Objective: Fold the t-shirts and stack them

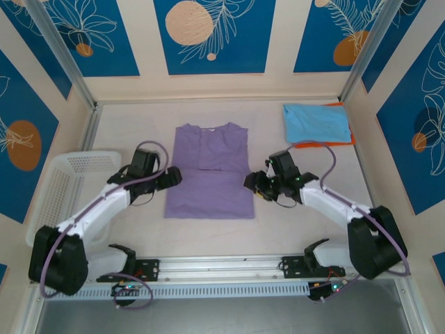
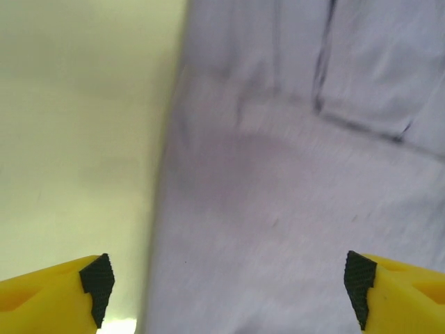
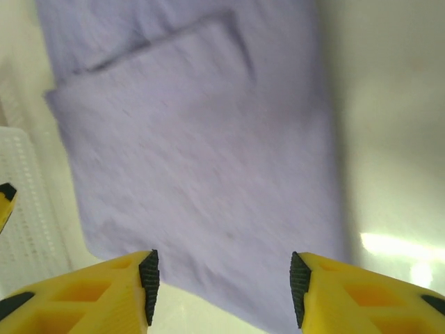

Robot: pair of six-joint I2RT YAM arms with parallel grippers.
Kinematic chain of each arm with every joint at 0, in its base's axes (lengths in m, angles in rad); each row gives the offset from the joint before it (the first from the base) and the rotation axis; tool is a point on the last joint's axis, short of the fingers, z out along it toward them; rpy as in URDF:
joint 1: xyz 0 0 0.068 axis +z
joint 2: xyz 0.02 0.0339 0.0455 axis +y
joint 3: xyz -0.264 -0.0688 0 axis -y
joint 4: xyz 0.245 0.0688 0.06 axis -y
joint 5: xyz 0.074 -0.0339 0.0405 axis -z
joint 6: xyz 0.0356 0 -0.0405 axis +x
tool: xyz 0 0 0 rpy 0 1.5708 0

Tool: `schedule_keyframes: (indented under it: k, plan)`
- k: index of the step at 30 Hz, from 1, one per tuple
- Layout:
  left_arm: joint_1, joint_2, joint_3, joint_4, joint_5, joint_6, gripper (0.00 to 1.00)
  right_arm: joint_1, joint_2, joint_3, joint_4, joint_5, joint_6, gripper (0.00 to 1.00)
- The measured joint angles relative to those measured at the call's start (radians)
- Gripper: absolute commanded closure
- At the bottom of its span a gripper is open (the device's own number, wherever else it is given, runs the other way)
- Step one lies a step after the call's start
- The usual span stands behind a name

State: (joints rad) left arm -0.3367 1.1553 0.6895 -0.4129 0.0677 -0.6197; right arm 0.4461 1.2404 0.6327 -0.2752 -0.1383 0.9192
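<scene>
Blue wall panels [image 1: 214,35] with orange discs and white leaf outlines ringed the pale table [image 1: 139,118]; glare [image 3: 396,245] gleamed on it.

Large t-shirt [image 1: 211,174] lies flat at centre of worktop [image 1: 139,125]. Left gripper [image 1: 174,178] sits just beside its left edge, right gripper [image 1: 252,182] just beside its right edge. Basket [image 1: 66,184] stands at the left worktop edge, left of the left arm. Far right corner: folded t-shirt [image 1: 316,123] lies on a second t-shirt [image 1: 313,145].
</scene>
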Motion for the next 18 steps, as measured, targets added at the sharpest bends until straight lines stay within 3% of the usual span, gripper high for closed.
schedule_keyframes:
  k: [4,8,18]
  plan:
    - [0.0,-0.086,-0.127,-0.082,0.044,-0.026,0.3,0.031,-0.057,-0.098,-0.054,0.0,0.007,0.38]
    - [-0.001,-0.117,-0.196,-0.115,0.098,-0.056,0.37,0.103,-0.039,-0.106,-0.077,0.001,0.015,0.43]
    - [-0.011,-0.145,-0.261,-0.101,0.179,-0.143,0.45,0.146,0.029,-0.085,-0.11,0.06,0.064,0.49]
